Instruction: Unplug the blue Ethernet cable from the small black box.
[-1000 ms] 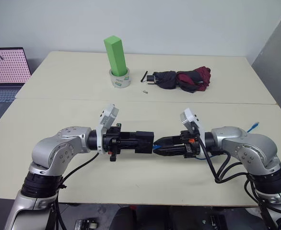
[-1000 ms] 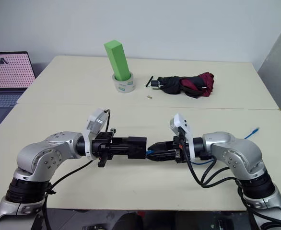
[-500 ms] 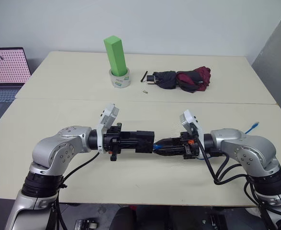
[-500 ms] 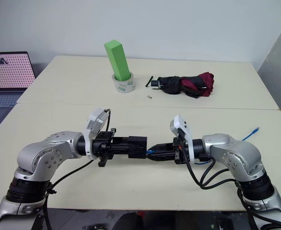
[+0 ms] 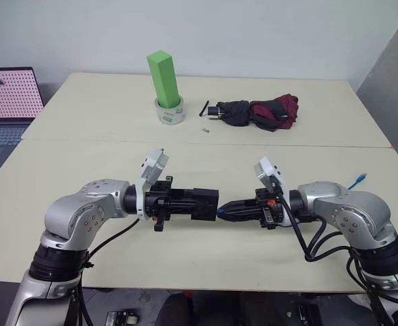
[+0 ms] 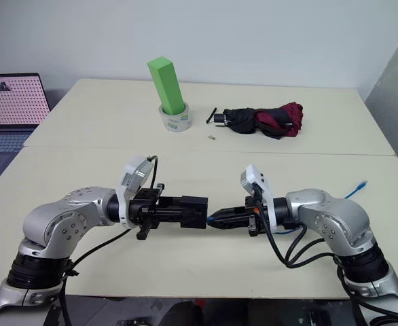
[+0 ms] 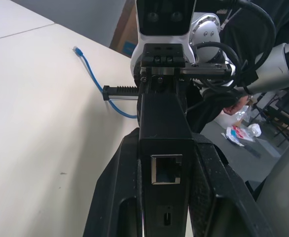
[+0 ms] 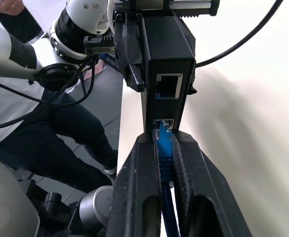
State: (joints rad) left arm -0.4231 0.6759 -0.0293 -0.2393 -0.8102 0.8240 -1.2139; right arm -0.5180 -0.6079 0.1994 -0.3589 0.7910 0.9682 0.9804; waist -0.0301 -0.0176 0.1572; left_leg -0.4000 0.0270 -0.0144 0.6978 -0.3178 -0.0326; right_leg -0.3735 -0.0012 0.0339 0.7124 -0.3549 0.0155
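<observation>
Left tool (image 5: pixel 211 202): clamped tight on the small black box (image 5: pixel 204 202), holding it level above the surface (image 5: pixel 206 258), ports facing the right arm.
Right tool (image 8: pixel 165 148): fingers pressed together on the plug end of the blue Ethernet cable (image 8: pixel 164 155), right at the box's lower port.
Cable: the plug looks seated in, or at the mouth of, the port; the rest trails back along the right arm to a free end (image 5: pixel 360 178) lying on the surface.
Step in hand: pulling the plug free, judged from the two grips.
Doing it well: the box should stay steady while the right arm draws straight back along the port's line, without twisting.
Risk: the pinch may need to cover the latch tab, which cannot be made out; otherwise the fingers may slip along the cord.
</observation>
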